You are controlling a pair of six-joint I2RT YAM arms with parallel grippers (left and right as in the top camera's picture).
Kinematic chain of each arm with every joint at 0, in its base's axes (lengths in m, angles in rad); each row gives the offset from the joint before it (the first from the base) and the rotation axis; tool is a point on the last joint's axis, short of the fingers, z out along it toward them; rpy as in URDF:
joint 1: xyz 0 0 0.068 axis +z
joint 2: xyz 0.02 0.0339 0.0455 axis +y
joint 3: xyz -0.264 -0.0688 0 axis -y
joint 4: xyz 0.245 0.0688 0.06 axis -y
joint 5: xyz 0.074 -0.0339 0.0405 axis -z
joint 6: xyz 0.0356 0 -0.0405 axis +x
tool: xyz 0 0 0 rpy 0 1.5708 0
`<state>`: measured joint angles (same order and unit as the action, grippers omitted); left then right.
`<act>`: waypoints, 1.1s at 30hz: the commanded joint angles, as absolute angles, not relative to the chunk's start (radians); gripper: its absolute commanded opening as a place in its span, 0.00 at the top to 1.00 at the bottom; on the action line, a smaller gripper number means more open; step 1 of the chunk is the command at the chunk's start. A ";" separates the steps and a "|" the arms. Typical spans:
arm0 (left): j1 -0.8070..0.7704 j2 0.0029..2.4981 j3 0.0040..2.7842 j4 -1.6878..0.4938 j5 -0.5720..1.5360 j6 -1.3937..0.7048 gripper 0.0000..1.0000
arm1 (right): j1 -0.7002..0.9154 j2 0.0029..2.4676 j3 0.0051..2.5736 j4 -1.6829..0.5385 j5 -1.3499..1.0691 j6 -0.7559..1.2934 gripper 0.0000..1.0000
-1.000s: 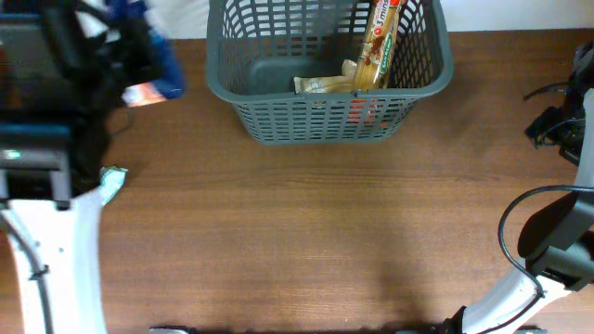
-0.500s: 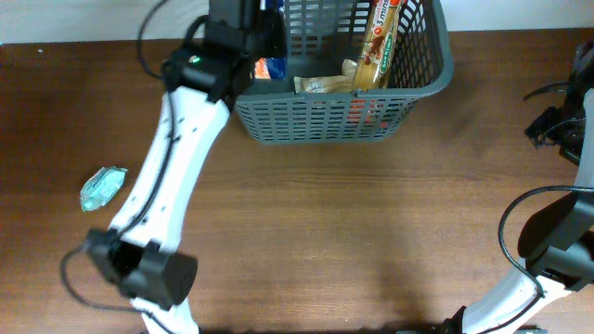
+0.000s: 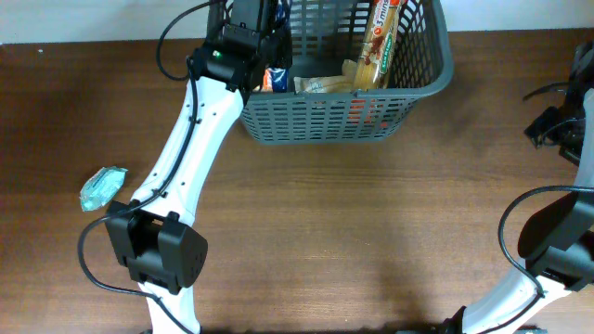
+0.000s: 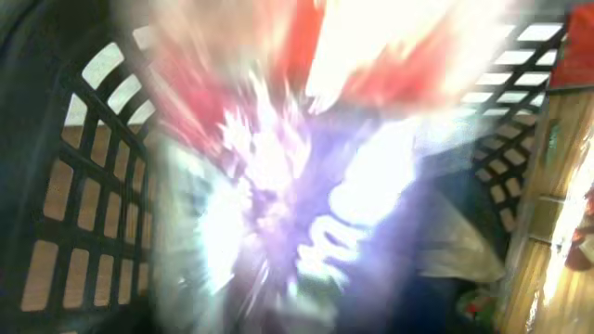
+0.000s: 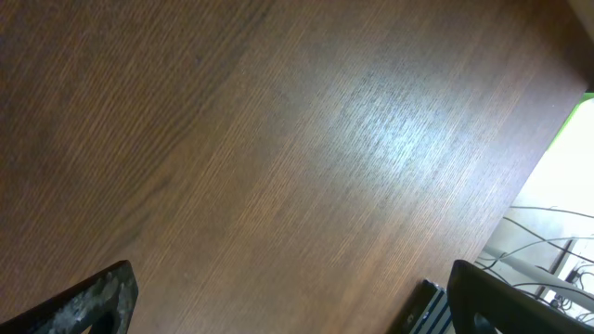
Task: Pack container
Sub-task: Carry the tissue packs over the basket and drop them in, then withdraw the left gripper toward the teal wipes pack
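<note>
So the grey basket (image 3: 325,121) sits at the back of the desk (image 3: 371,232), about the middle. The left arm is stretched over its left rim, with the left claw (image 3: 260,26) down inside. There's a blue, red and white packet (image 3: 274,78) right there, but the wrist view is pure blur, so I honestly can't tell if the claw is gripping it. Also in the basket are a long pasta pack (image 3: 379,42) leaning up and a flat beige packet (image 3: 320,84). A teal wrapped thing (image 3: 102,186) lies far left on the desk. The right claw (image 5: 297,315) hangs over bare wood, fingers spread wide.
</note>
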<state>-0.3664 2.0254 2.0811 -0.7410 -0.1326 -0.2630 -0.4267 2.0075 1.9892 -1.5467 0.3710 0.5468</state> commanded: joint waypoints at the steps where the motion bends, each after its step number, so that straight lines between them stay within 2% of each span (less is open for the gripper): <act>1: -0.364 2.029 2.092 -0.734 -0.147 -0.264 0.37 | -0.432 2.000 1.984 -1.547 0.366 0.559 0.01; 10: -0.364 2.017 2.142 -0.764 -0.148 -0.236 0.21 | -0.432 2.000 1.984 -1.547 0.366 0.559 0.01; 12: -0.364 1.978 2.204 -0.822 -0.148 -0.204 0.13 | -0.432 2.000 1.984 -1.547 0.366 0.559 0.01; 13: -0.364 1.958 2.227 -0.853 -0.147 -0.192 0.05 | -0.432 2.000 1.984 -1.547 0.366 0.559 0.01; 15: -0.364 1.917 2.259 -0.921 -0.147 -0.187 0.00 | -0.432 2.000 1.984 -1.547 0.366 0.559 0.01; 25: -0.362 1.731 2.273 -1.219 -0.263 -0.187 0.01 | -0.432 2.000 1.984 -1.547 0.366 0.559 0.01; 30: -0.313 1.694 2.273 -1.366 -0.434 -0.443 0.01 | -0.432 2.000 1.984 -1.547 0.366 0.559 0.01; 33: -0.249 1.692 2.273 -1.441 -0.460 -0.590 0.01 | -0.432 2.000 1.984 -1.547 0.366 0.559 0.01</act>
<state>-0.3092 1.6909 2.2730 -1.4048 -0.3584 -0.3779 -0.4271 2.0075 1.9892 -1.5467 0.3710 0.5472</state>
